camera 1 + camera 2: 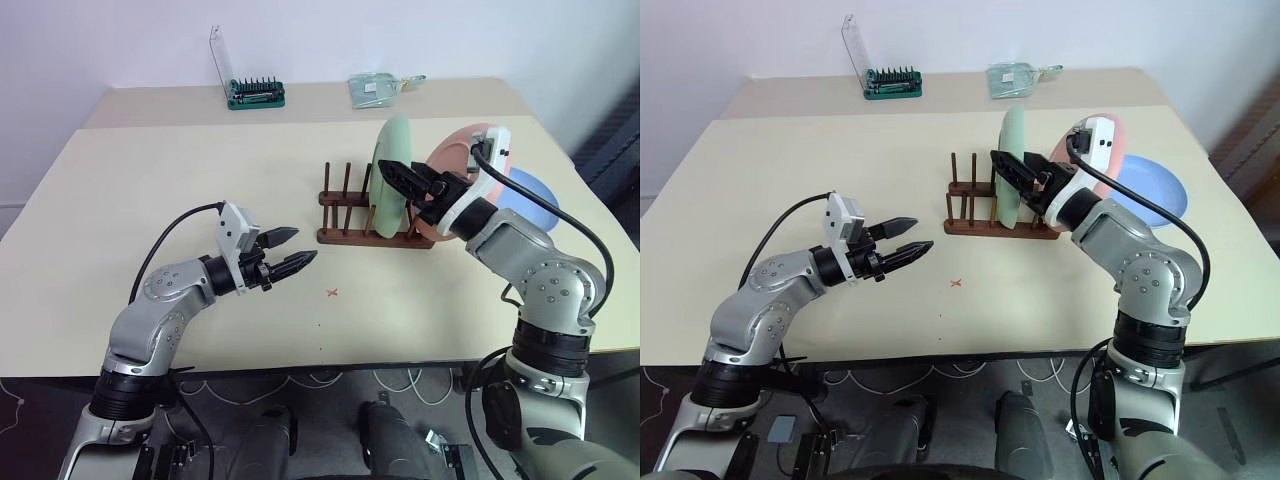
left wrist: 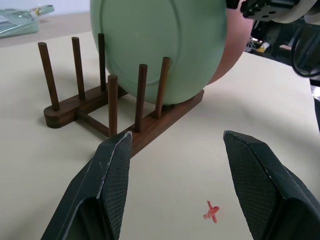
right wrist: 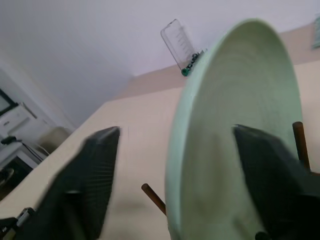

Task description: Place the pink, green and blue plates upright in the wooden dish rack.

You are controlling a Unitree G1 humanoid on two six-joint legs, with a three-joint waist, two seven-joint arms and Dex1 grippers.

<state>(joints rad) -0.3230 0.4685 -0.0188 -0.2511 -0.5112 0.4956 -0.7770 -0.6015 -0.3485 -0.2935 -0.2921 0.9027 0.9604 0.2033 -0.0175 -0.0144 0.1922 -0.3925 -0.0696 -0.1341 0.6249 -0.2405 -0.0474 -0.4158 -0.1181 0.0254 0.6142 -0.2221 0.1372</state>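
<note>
The green plate point(image 1: 392, 165) stands upright between the pegs of the wooden dish rack point(image 1: 345, 215). The pink plate point(image 1: 450, 150) stands just behind it at the rack's right end, partly hidden by my right wrist. Further right, the blue plate point(image 1: 535, 200) lies flat on the table. My right gripper point(image 1: 402, 178) is open, its two fingers on either side of the green plate's upper rim point(image 3: 210, 90). My left gripper point(image 1: 290, 252) hovers open and empty over the table, left of the rack and pointing toward it.
A green-based tool holder point(image 1: 256, 95) with a clear lid and a clear bag point(image 1: 375, 88) sit at the table's far edge. A small red cross point(image 1: 332, 293) marks the tabletop in front of the rack. Several rack slots on the left hold nothing.
</note>
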